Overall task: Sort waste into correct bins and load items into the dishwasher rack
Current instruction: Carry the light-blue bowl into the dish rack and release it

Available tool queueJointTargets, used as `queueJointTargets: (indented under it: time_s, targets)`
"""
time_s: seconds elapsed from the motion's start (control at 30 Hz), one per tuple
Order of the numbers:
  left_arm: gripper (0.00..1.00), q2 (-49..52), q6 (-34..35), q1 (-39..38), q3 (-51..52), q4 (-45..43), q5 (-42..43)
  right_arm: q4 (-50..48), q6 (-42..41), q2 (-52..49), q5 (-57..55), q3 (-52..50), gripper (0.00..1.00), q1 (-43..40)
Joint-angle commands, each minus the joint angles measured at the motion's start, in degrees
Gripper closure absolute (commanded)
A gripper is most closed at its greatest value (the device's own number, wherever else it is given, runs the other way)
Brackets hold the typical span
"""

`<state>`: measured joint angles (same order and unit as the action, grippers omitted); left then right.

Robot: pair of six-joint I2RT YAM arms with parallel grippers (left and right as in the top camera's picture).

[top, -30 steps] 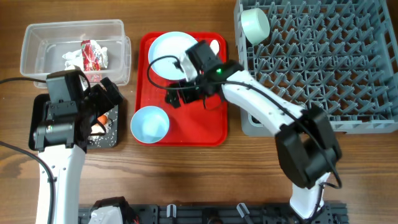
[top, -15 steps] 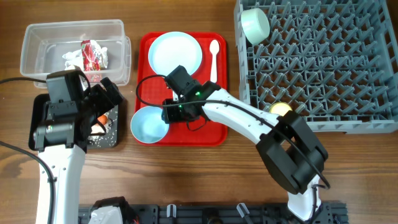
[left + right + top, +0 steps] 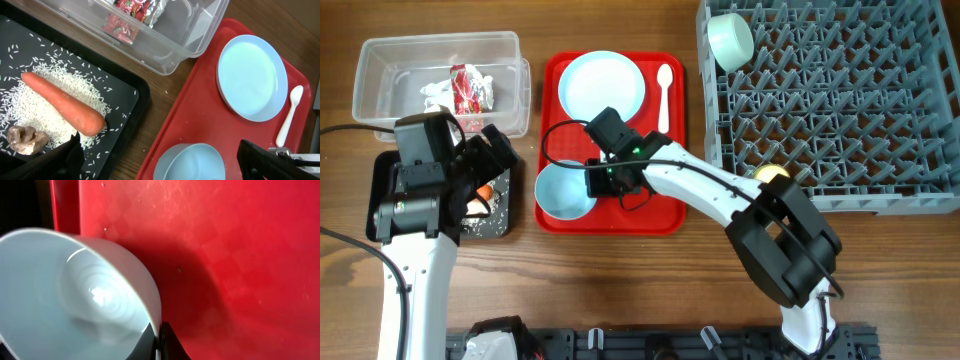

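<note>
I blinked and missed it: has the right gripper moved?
Yes. The right gripper moved away from the light blue plate toward the red tray's near-left corner, and is now shut on the light blue bowl's rim.

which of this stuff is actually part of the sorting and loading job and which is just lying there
Job: bowl pinched by the right claw, second bowl in the dishwasher rack, plate, spoon, yellow cup, carrot, rice, wrapper, crumpled foil, clear tub, black tray.
Lying about: red tray, wooden table.
</note>
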<state>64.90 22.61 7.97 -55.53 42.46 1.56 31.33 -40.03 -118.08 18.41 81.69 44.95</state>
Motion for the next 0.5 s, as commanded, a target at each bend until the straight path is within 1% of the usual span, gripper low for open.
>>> queueJointTargets:
  time_s: [0.0,0.1,0.17,0.2,0.23,0.33,0.43,0.47]
  targets:
    - [0.00,0.2,0.1,0.3,-0.9,-0.2,-0.3,3.9,5.7,0.9,0.2,3.1,0.96,-2.7]
    - [0.00,0.2,0.1,0.3,-0.9,-0.2,-0.3,9.9,6.7,6.5,-10.5,3.9,0.96,-5.9]
    - [0.00,0.2,0.1,0.3,-0.9,-0.2,-0.3,12.3,7.3,11.4,-20.2,4.0,0.96,-8.5]
    - [0.00,0.2,0.1,0.3,-0.9,-0.2,-0.3,13.3,7.2,14.3,-26.6,4.0,0.96,-9.7]
    - [0.00,0.2,0.1,0.3,-0.9,-0.2,-0.3,14.2,7.0,17.7,-35.6,4.0,0.96,-11.0]
    - [0.00,0.2,0.1,0.3,-0.9,-0.2,-0.3,13.9,6.9,25.4,-58.8,4.0,0.96,-13.7]
    - [0.00,0.2,0.1,0.3,-0.9,-0.2,-0.3,12.6,7.2,28.1,-80.8,4.0,0.96,-14.5]
    - [0.00,0.2,0.1,0.3,-0.9,-0.2,-0.3,12.0,9.2,27.9,-87.6,3.9,0.96,-14.7]
